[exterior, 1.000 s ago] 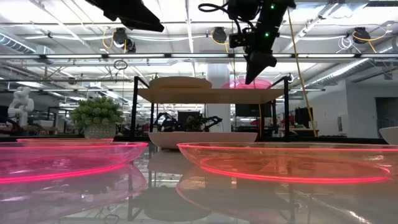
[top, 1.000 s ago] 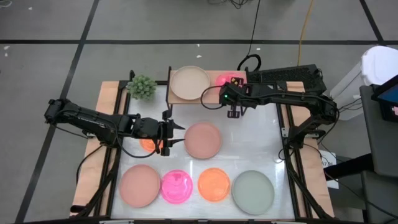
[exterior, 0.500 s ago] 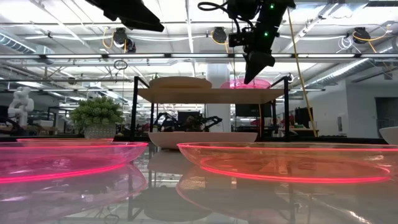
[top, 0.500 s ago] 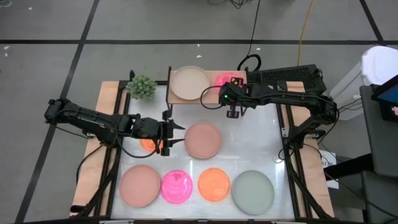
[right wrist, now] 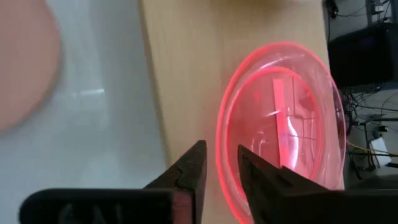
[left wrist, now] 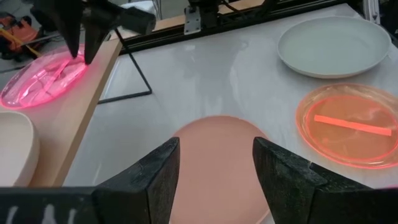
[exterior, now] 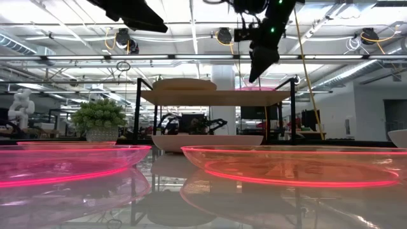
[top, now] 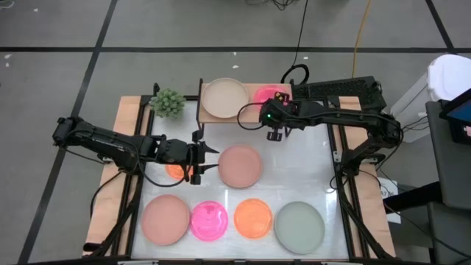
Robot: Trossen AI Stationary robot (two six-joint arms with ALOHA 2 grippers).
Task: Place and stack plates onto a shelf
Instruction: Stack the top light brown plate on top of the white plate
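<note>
The right gripper (top: 275, 135) hangs over the near edge of the shelf (top: 246, 114), fingers parted by a narrow gap and holding nothing, as its wrist view makes plain. Directly beneath and just beyond its fingertips sits the magenta plate (right wrist: 283, 130), flat on the wood, with its near rim lying right under the fingers. Beside that one on the board rests the beige plate (top: 225, 97), off toward the left arm's side. Now look at the left gripper (top: 200, 163): it is well above the white table, jaws spread wide and empty, pointing straight at the dusty pink plate (top: 241, 165), whose near rim lies just ahead of its fingertips. An orange plate (top: 175, 169) is partly hidden under that arm. Four more wait along the table's front edge: another pink plate (top: 165, 218), a translucent magenta plate (top: 209, 221), a second orange plate (top: 253, 218) and the grey-green plate (top: 299, 226). My read: the left arm is much the nearer to the dusty pink plate, and the shelf lies off to that gripper's left. These are round plates, so no long axis to fuss over; the rim facing the jaws is the natural place to grip.
</note>
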